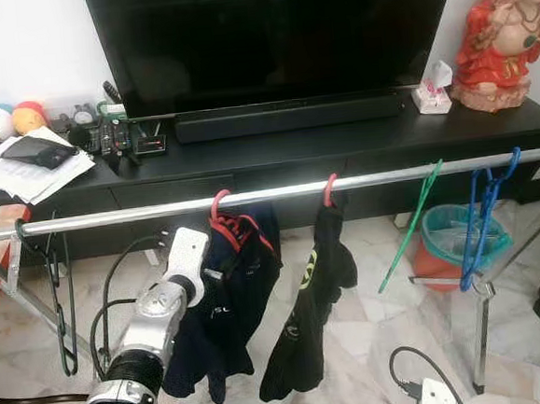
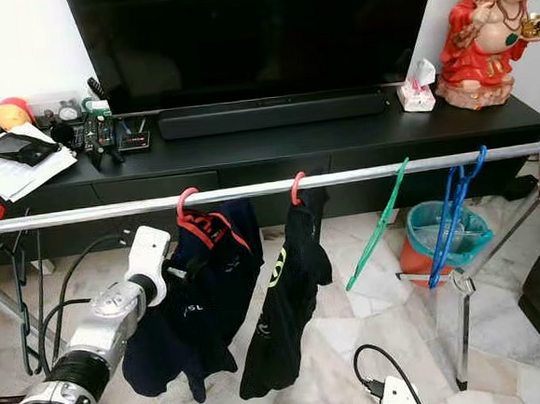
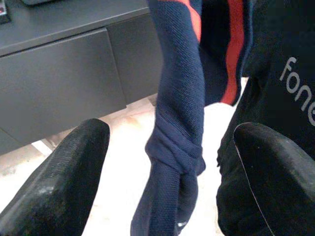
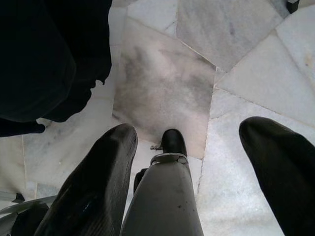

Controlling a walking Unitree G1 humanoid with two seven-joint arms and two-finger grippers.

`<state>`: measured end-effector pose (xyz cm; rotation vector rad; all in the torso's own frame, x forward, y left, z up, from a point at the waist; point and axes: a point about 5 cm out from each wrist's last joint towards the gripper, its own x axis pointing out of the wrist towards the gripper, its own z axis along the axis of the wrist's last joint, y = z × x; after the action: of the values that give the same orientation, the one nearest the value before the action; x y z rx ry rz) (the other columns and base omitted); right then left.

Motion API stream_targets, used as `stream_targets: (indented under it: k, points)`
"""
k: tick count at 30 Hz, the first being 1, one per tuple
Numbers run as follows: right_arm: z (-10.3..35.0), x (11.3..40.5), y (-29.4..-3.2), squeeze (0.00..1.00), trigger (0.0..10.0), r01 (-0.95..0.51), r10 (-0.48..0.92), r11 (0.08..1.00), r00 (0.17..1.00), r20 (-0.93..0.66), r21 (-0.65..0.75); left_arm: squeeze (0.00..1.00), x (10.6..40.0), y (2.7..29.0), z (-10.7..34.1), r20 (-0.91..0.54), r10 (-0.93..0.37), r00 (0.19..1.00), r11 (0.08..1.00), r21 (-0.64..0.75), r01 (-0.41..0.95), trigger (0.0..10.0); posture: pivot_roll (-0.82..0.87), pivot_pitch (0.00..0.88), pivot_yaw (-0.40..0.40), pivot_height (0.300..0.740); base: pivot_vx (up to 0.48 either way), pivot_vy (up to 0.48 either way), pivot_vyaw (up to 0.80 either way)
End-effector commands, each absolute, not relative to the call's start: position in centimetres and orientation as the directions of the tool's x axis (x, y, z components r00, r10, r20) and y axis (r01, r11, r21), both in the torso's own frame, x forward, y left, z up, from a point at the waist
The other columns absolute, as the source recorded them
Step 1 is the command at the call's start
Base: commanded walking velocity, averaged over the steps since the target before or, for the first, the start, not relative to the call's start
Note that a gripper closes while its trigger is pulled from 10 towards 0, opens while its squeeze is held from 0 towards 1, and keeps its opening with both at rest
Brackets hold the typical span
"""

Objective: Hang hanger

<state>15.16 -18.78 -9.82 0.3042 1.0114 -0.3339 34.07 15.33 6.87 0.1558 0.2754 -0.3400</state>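
- A silver clothes rail [image 1: 279,192] runs left to right across the scene, in front of a low black TV cabinet [image 1: 340,145].
- A red hanger [image 1: 222,213] hooks over the rail left of its middle and carries a navy garment with red trim [image 1: 227,304].
- Just to its right, a second red hanger [image 1: 329,190] holds a black garment with a yellow-green logo [image 1: 310,297].
- Farther right on the rail hang a bare green hanger [image 1: 412,228] and, beyond it, a bare blue hanger [image 1: 486,213].
- At the far left end of the rail a black hanger [image 1: 62,293] hangs down by the frame leg.
- The left gripper [image 3: 172,172] is raised to the navy garment, just below the rail; its white wrist sits against the garment's left edge.
- In the left wrist view its two black fingers [image 3: 64,182] stand spread apart, with a knotted navy strip of the garment hanging between them and touching neither.
- The right gripper [image 4: 197,172] hangs low at the near right, pointing down at the marble floor [image 4: 167,83]; its fingers are also spread wide and hold nothing.
- Behind the rail, a teal bucket [image 1: 460,234] stands on the floor at the right.
- On the cabinet are a large dark television [image 1: 275,33], a soundbar [image 1: 287,116], a red figurine [image 1: 505,34] at the right and papers [image 1: 24,170] at the left.
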Motion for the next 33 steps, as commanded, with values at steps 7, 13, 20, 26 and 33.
stream_targets:
  k: [7, 13, 20, 26, 33]
  points:
    - [-9.9, 15.0, -18.8, 0.00, 10.0, 0.418, -0.133, 0.903, 0.489, -0.862, 0.097, 0.00, 34.4, 15.0, 6.9, -0.285, -0.286, 0.915, 0.945, 0.076, 0.319, 10.0, 0.19, 0.000, -0.027, 0.736, 0.000, 0.000, 0.00]
    - [-9.9, 15.0, -18.9, 0.00, 10.0, 0.417, -0.134, 0.904, 0.488, -0.862, 0.096, 0.00, 34.9, 14.8, 7.2, -0.268, -0.228, 0.936, 0.964, 0.074, 0.256, 10.0, 0.19, 0.000, -0.031, 0.736, 0.000, 0.000, 0.00]
    - [-9.9, 15.0, -19.0, 0.00, 10.0, 0.416, -0.135, 0.905, 0.487, -0.863, 0.093, 0.00, 35.2, 14.5, 7.6, -0.234, -0.210, 0.949, 0.971, 0.059, 0.230, 10.0, 0.19, 0.000, -0.032, 0.736, 0.000, 0.000, 0.00]
    - [-9.9, 15.0, -19.0, 0.00, 10.0, 0.416, -0.136, 0.905, 0.488, -0.862, 0.093, 0.00, 35.2, 14.8, 7.1, -0.281, -0.185, 0.942, 0.976, 0.058, 0.209, 10.0, 0.19, 0.000, -0.034, 0.736, 0.000, 0.000, 0.00]
    - [-9.9, 14.9, -19.0, 0.00, 10.0, 0.413, -0.134, 0.906, 0.487, -0.863, 0.093, 0.00, 35.0, 14.6, 6.4, -0.328, -0.221, 0.919, 0.966, 0.058, 0.253, 10.0, 0.19, 0.000, -0.035, 0.736, 0.000, 0.000, 0.00]
